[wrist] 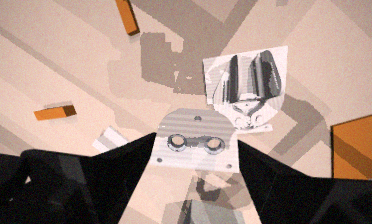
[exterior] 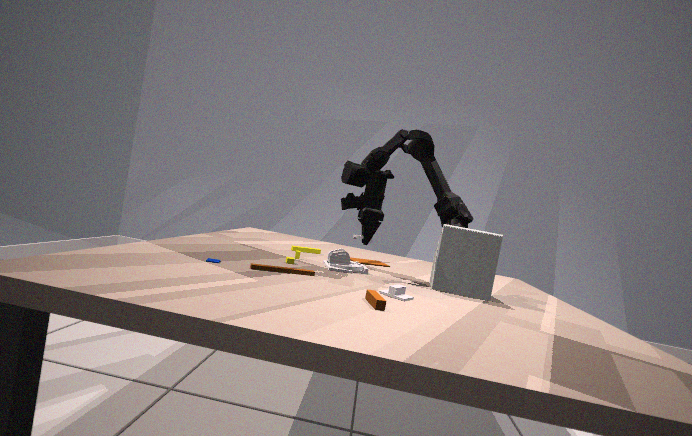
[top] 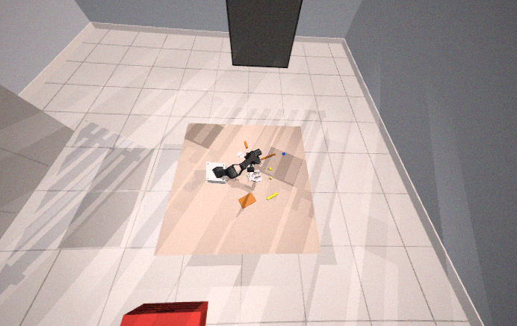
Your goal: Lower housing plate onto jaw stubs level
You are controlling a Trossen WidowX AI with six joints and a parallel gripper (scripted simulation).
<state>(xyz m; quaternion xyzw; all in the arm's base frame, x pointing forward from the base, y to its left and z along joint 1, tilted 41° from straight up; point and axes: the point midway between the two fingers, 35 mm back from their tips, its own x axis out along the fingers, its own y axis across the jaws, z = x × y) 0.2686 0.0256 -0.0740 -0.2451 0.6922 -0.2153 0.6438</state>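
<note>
My gripper (exterior: 366,241) (wrist: 194,139) is shut on the white housing plate (exterior: 357,236) (wrist: 192,159), its two fingers at opposite edges. The plate has two round holes and several small ones. It hangs above the table, beside and apart from the jaw assembly. The white base with the two jaws (top: 254,176) (exterior: 338,258) (wrist: 245,85) stands on the table, up and right of the plate in the wrist view. Two small round stubs (wrist: 249,120) show at its end nearer the plate. In the top view the arm hides the held plate.
A small white stand (top: 240,154) (exterior: 396,291) (wrist: 109,140) lies beside a short orange block (top: 246,144) (exterior: 374,299) (wrist: 52,113). A long orange bar (top: 267,156) (exterior: 282,269), an orange plate (top: 247,200) (wrist: 359,145), yellow pieces (top: 272,196) and a blue piece (top: 283,153) lie around the jaw base.
</note>
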